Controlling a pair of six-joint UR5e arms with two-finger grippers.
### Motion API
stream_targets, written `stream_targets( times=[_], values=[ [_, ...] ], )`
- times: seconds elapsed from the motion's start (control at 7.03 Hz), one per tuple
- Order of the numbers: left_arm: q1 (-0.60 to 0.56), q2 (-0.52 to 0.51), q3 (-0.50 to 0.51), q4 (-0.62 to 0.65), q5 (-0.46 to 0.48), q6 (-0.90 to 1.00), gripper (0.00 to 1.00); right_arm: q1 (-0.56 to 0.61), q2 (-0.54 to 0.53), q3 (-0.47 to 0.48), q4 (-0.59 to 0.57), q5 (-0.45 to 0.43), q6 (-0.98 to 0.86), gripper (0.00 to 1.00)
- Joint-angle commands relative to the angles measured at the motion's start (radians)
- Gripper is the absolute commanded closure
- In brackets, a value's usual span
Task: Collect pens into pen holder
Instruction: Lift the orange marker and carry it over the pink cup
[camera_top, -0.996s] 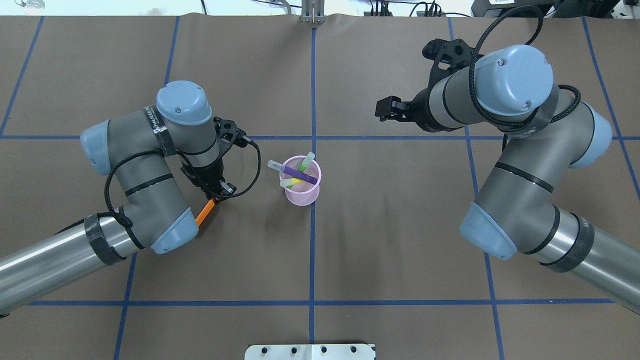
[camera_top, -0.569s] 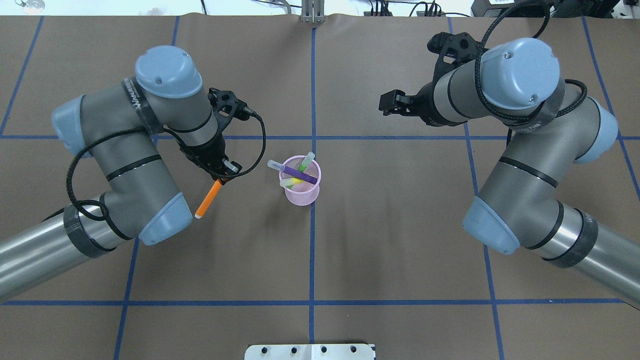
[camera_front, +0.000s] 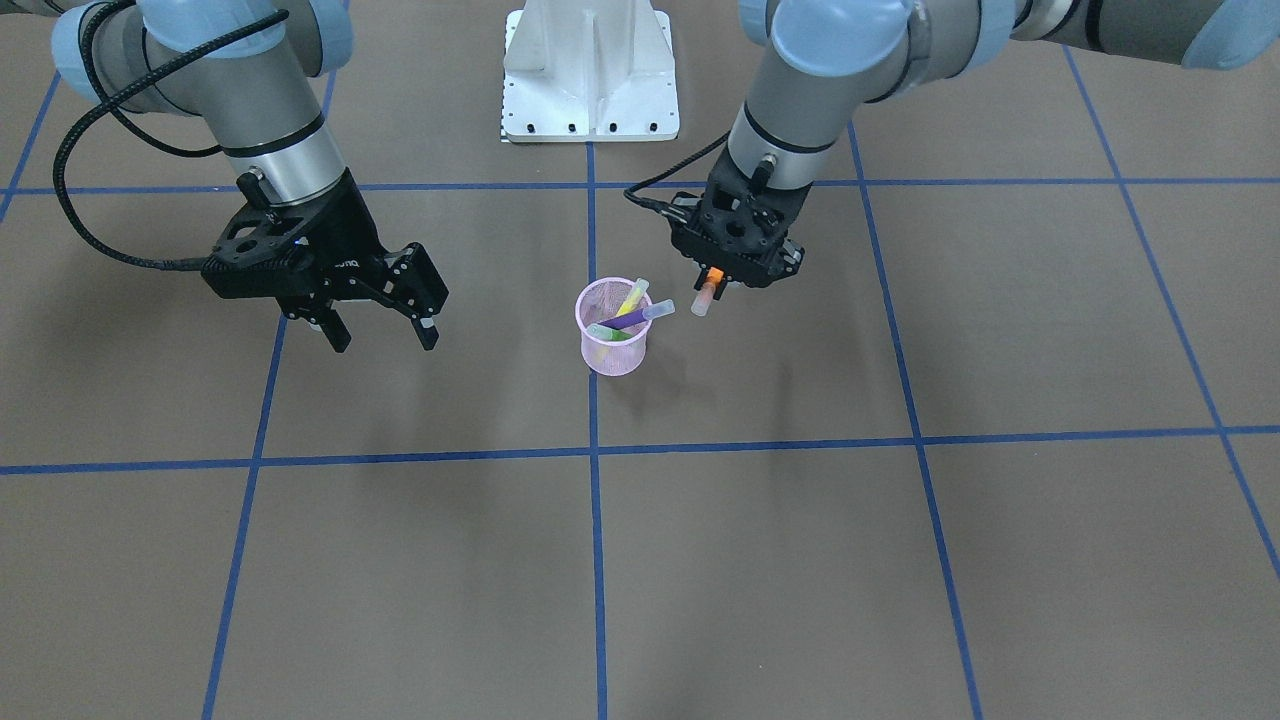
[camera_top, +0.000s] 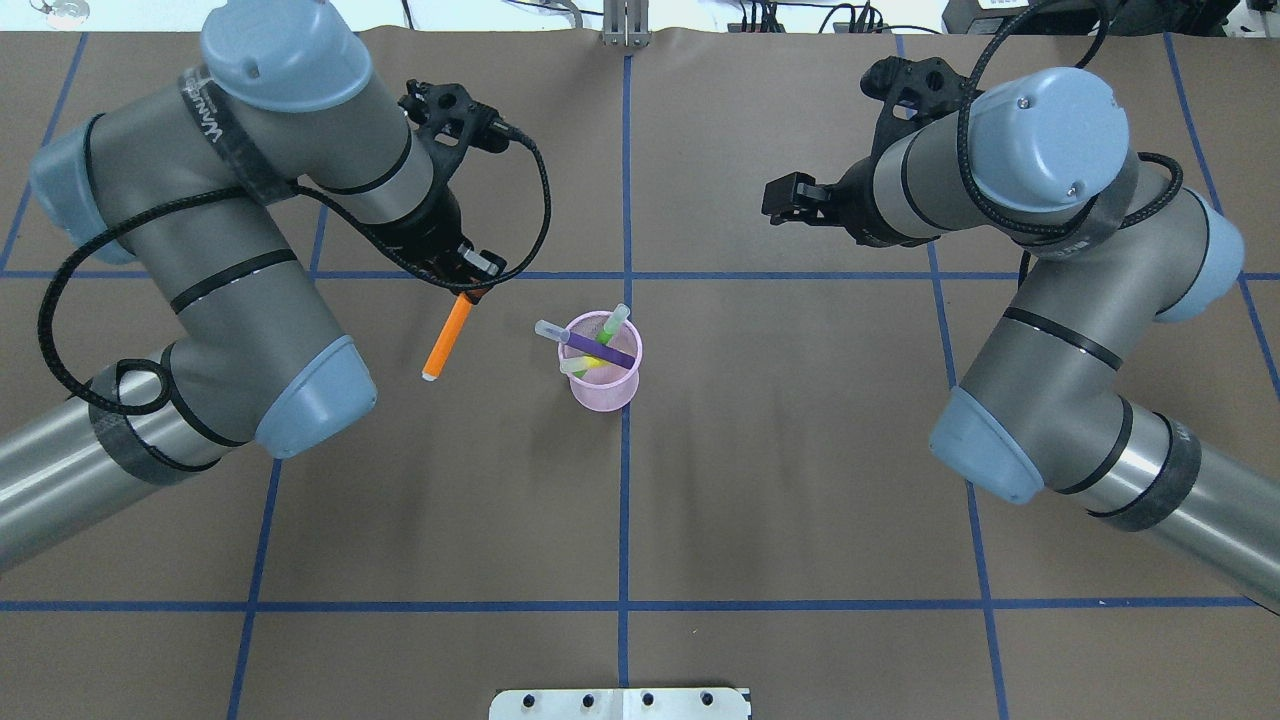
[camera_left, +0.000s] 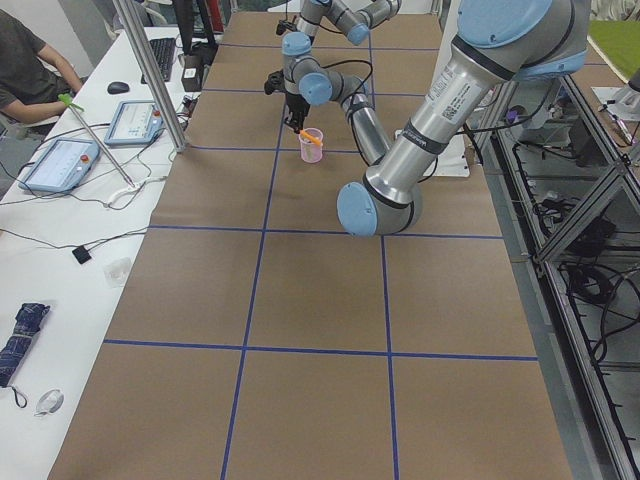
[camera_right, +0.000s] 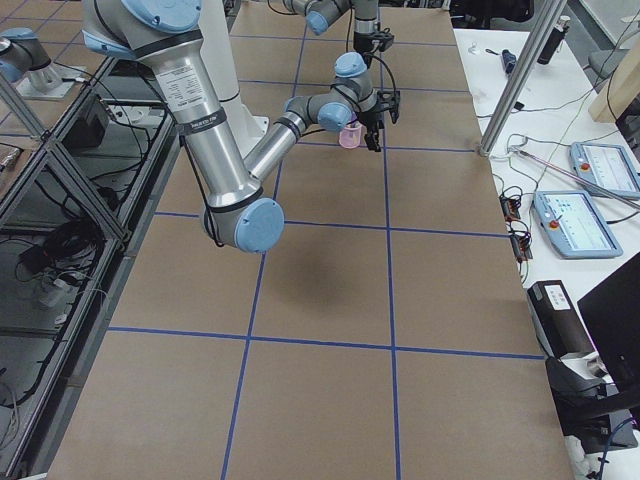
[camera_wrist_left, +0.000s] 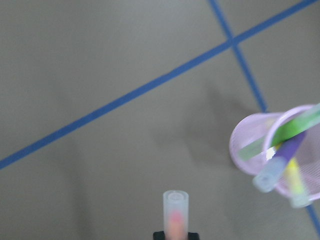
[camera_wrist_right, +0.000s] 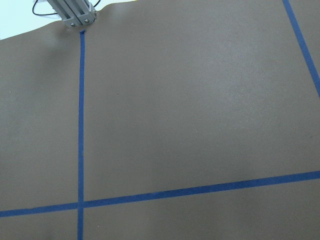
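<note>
Left fingers (camera_top: 460, 282) pinched the orange pen (camera_top: 447, 338) by one end, right fingers (camera_front: 424, 310) wide and empty; the slanted pen risked snagging the crowded holder (camera_top: 605, 395) and tipping it.

pen holder (camera_wrist_left: 244, 136) cropped (blurred), orange pen (camera_wrist_left: 175, 214) cropped

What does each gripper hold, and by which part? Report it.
Left gripper grips the orange pen near its capped end, cap pointing down. Right gripper holds nothing, jaws open.
</note>
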Motion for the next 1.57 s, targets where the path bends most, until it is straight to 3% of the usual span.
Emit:
stream_targets(
  times=[0.0,0.28,0.57,1.0,1.42],
  values=[
    [0.081,-0.05,0.043,-0.167,0.138,-0.152,1.0,0.01,-0.007,0.0,-0.002,0.001,-0.008,0.0],
    [0.092,-0.109,0.165,-0.265,0.186,-0.154,1.0,0.01,-0.009,0.0,-0.002,0.001,-0.01,0.0],
    [0.097,-0.103,0.224,-0.349,0.201,-0.171,1.0,0.01,-0.009,-0.001,0.0,0.001,-0.008,0.0],
    [0.104,-0.04,0.218,-0.435,0.207,-0.177,1.0,0.01,-0.01,-0.006,-0.002,0.001,-0.008,0.0],
    [0.104,-0.032,0.212,-0.439,0.206,-0.185,1.0,0.009,-0.01,-0.007,-0.002,-0.001,-0.008,0.0]
  ],
)
